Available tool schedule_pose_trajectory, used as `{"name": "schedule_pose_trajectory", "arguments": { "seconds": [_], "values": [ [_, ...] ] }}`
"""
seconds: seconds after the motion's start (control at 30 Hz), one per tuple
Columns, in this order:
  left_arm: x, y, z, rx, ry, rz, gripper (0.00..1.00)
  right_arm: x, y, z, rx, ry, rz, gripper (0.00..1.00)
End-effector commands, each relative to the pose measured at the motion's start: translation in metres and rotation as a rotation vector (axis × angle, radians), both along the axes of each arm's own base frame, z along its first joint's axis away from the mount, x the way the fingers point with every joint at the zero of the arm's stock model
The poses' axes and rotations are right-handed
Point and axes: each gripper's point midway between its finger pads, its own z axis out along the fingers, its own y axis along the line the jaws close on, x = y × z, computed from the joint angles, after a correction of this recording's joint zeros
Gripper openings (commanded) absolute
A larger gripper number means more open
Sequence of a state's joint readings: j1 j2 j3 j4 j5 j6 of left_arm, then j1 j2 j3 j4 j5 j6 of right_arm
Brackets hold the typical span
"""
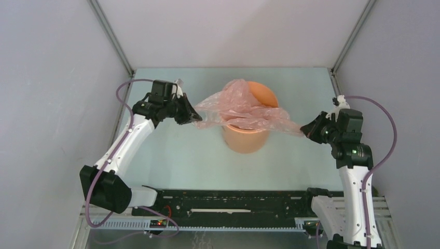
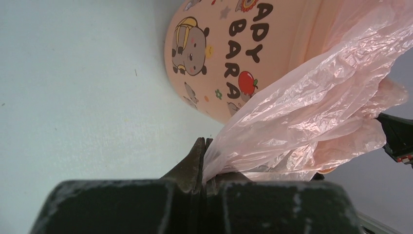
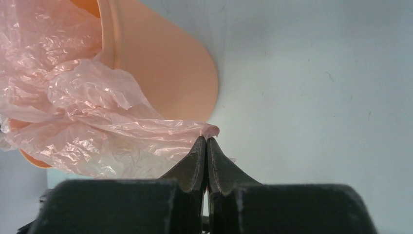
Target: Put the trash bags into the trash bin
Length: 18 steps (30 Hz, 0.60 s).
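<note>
So the pink trash bag (image 1: pixel 244 111) is stretched right across the mouth of the orange trash bin (image 1: pixel 245 139), which stands around the middle of the surface (image 1: pixel 171 161), a bit closer to the far edge. The left fingers (image 2: pixel 191 168) are closed tight on one bunched-up end of the film, out on the bin's left side. The right fingers (image 3: pixel 196 161) are pinched fully together on the opposite tip, over toward the right edge. Makes sense to hold it like that imo: the bag is wider than the bin, so gripping both ends keeps it spread above the opening instead of flopping down one side. Most of it sits on or over the rim, can't really tell how much dips inside. My guess is both ends need to come in over the opening before letting go, or it'll slide off outside. Film this thin will probably cling and spring back too.
</note>
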State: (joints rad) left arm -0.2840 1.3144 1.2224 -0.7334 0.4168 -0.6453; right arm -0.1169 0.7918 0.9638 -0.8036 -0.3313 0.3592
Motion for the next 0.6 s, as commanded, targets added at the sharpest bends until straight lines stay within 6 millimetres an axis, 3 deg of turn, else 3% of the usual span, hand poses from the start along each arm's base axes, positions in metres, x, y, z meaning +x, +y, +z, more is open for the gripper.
{"name": "schedule_pose_trajectory", "arguments": {
  "seconds": [0.0,0.07,0.1,0.23,0.33,0.4,0.47,0.57],
  "values": [
    [0.020,0.004,-0.006,0.027,-0.085,0.033,0.01,0.017,-0.014,-0.016,-0.090,-0.017,-0.028,0.04],
    [0.020,0.009,-0.012,0.038,-0.064,0.049,0.00,0.023,-0.025,-0.028,-0.112,0.036,-0.071,0.00],
    [0.017,0.011,-0.006,0.035,-0.078,0.045,0.00,0.020,-0.028,-0.026,-0.103,0.069,-0.083,0.00],
    [-0.004,0.012,0.048,-0.013,-0.169,0.027,0.09,0.003,-0.009,0.022,-0.004,0.020,-0.039,0.01],
    [-0.019,0.001,0.079,-0.111,-0.194,0.007,0.09,-0.014,-0.004,0.037,0.033,0.016,-0.064,0.12],
    [-0.026,0.001,0.078,-0.122,-0.189,0.011,0.14,-0.023,0.001,0.039,0.059,0.022,-0.052,0.22],
    [-0.031,0.000,0.064,-0.135,-0.154,0.022,0.20,-0.028,0.005,0.038,0.071,0.035,-0.038,0.32],
    [-0.038,-0.013,0.057,-0.221,-0.115,-0.009,0.32,-0.033,0.013,0.038,0.110,0.056,-0.011,0.50]
  ]
}}
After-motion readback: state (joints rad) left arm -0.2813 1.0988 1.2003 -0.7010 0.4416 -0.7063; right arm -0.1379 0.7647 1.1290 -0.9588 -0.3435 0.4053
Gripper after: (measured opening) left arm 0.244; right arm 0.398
